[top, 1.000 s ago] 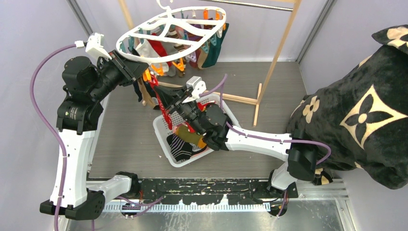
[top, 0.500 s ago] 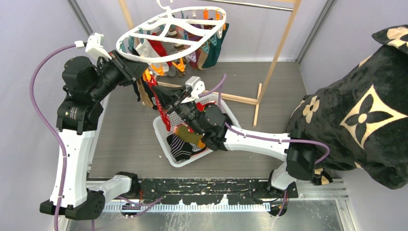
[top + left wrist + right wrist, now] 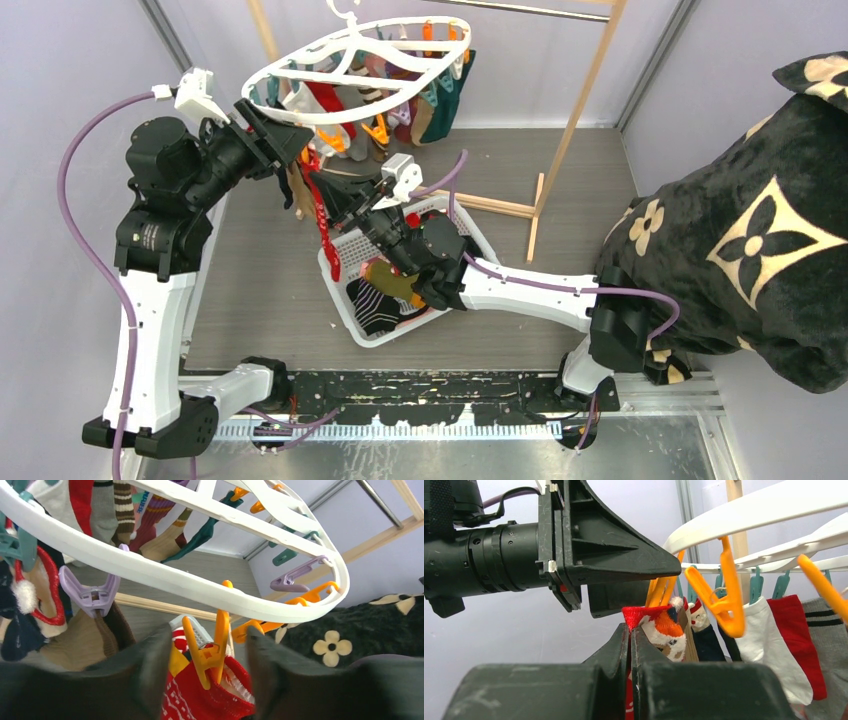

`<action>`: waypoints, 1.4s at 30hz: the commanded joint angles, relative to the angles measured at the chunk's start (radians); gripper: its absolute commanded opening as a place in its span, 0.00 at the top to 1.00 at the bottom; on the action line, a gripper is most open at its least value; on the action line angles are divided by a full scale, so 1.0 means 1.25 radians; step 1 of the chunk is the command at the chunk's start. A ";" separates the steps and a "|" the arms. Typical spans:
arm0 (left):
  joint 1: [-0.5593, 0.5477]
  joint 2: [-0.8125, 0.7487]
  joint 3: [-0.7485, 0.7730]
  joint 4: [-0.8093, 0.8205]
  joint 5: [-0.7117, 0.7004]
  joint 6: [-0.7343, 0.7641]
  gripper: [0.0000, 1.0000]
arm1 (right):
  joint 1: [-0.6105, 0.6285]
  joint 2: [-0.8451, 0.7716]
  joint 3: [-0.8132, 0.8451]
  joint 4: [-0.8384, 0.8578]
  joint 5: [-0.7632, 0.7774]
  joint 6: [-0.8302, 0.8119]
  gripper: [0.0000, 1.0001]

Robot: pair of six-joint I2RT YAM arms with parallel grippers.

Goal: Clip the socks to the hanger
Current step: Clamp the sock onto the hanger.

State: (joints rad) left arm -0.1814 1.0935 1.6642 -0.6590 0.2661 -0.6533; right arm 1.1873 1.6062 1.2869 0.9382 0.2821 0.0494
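While the right gripper [image 3: 630, 630] stands closed, its two fingers pinch one red patterned sock [image 3: 215, 700] just below the cuff. Directly above those fingertips, one orange peg [image 3: 207, 655] bites the cuff of the same sock. The sock thus hangs from the hanger [image 3: 165, 575], its length trailing down below the right gripper.

The left gripper [image 3: 208, 635] is open. Its two fingers stand one on each side of that orange peg, each with a gap to it, and grip nothing. The single white ring of the hanger passes just above both grippers.

Counts on the ring:
- Left wrist view: two purple pegs [image 3: 92, 595], one to the left of the left gripper, one up and to its right.
- Right wrist view: three orange pegs [image 3: 724, 600], the one on the red sock nearest the fingertips, the other two to their right.
- Right wrist view: at least two teal pegs [image 3: 756, 587], beyond the fingertips and to the right.
- Further socks [image 3: 440, 95] hang past both grippers. They overlap, so their number cannot be told.

One white mesh basket [image 3: 343, 305] sits below the right gripper, under its wrist. It holds one black-and-white striped sock [image 3: 378, 305] and one mustard sock [image 3: 392, 282]; red and pink socks also show in part. One wooden rack [image 3: 580, 110] and one black blanket [image 3: 740, 240] with beige flower marks lie well apart, to the right of the right gripper.
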 commanded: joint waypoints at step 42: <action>0.000 -0.253 -0.310 -0.023 0.007 0.285 0.73 | 0.002 0.008 0.147 -0.144 -0.031 0.119 0.77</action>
State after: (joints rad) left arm -0.1814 0.8101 1.2785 -0.7700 0.3714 -0.3298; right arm 1.1873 1.6390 1.4216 0.7254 0.2481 0.1783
